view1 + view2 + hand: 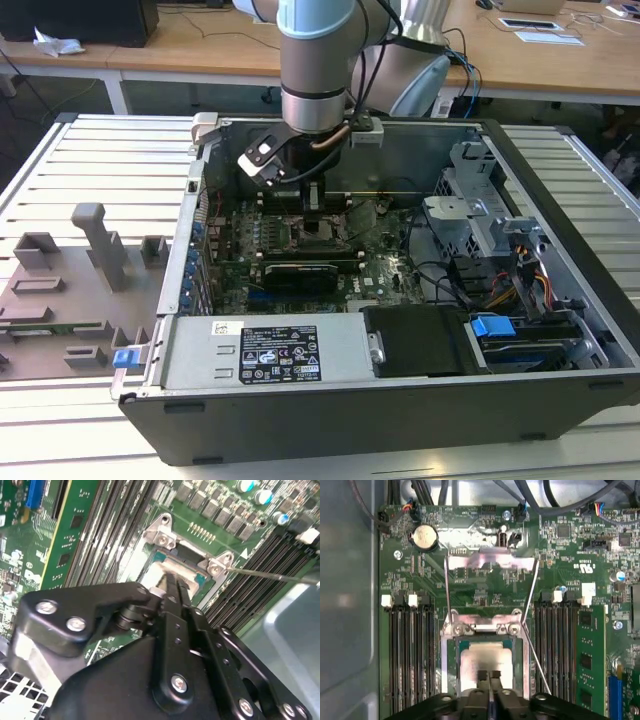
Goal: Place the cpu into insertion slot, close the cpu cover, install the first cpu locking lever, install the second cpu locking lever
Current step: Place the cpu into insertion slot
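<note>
The cpu (485, 657) lies flat in the insertion slot (447, 670), its pale silver top showing in both wrist views (156, 574). My gripper (489, 674) is partly open and closing, fingertips right on the cpu's top (171, 577). In the exterior view the gripper (315, 208) reaches straight down into the open computer case onto the slot (322, 228). The cpu cover (490, 561) stands raised off the slot from the screwed hinge end. A thin wire locking lever (537, 662) slants loose along one side of the slot (270, 576).
Long black memory slots flank the socket, with a green memory stick (590, 655) in one. A coin battery (425, 536) and cables sit beyond the cover. The case walls, power supply (270, 355) and drive cage (480, 215) hem the arm in. Grey fixtures (90, 250) stand outside.
</note>
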Robot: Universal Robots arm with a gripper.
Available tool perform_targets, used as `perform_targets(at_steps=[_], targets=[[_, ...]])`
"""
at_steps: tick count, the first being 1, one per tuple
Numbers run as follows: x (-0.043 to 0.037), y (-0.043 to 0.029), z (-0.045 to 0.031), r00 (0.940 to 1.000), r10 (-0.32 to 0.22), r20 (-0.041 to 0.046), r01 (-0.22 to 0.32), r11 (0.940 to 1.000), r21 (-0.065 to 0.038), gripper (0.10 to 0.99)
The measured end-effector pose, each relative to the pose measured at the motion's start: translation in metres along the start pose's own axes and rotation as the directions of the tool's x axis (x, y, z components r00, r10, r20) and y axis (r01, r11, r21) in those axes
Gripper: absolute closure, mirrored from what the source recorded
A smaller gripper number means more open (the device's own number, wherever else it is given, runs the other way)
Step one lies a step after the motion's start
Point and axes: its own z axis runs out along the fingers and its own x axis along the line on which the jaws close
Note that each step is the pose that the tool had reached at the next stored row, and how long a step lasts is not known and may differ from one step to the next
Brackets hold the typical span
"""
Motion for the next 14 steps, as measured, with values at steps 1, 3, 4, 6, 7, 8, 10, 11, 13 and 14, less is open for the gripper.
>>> perform_targets(at_steps=[1, 3, 4, 6, 7, 8, 10, 11, 13, 14], targets=[[0.0000, -0.0011, 0.0000, 1.0000, 0.000, -0.0004, 0.000, 1.0000, 0.000, 0.973], [0.0000, -0.0022, 0.0005, 1.0000, 0.000, -0.0014, 0.000, 1.0000, 0.000, 0.980], [0.0000, -0.0023, 0.0012, 1.0000, 0.000, -0.0012, 0.000, 1.0000, 0.000, 0.980], [0.0000, -0.0025, 0.0031, 1.0000, 0.000, -0.0011, 0.000, 1.0000, 0.000, 0.980], [0.0000, -0.0027, 0.0058, 1.0000, 0.000, -0.0003, 0.000, 1.0000, 0.001, 0.980], [0.0003, -0.0008, 0.0076, 1.0000, 0.000, -0.0010, 0.000, 1.0000, 0.000, 0.980], [0.0003, 0.0114, 0.0079, 1.0000, 0.000, -0.0008, 0.000, 1.0000, 0.001, 0.980], [0.0007, 0.0134, 0.0051, 1.0000, 0.000, -0.0038, 0.000, 1.0000, -0.001, 0.980], [-0.0002, 0.0136, -0.0059, 1.0000, 0.000, -0.0010, 0.000, 1.0000, 0.001, 0.980], [-0.0004, 0.0137, -0.0086, 1.0000, 0.000, -0.0010, 0.000, 1.0000, 0.001, 0.980]])
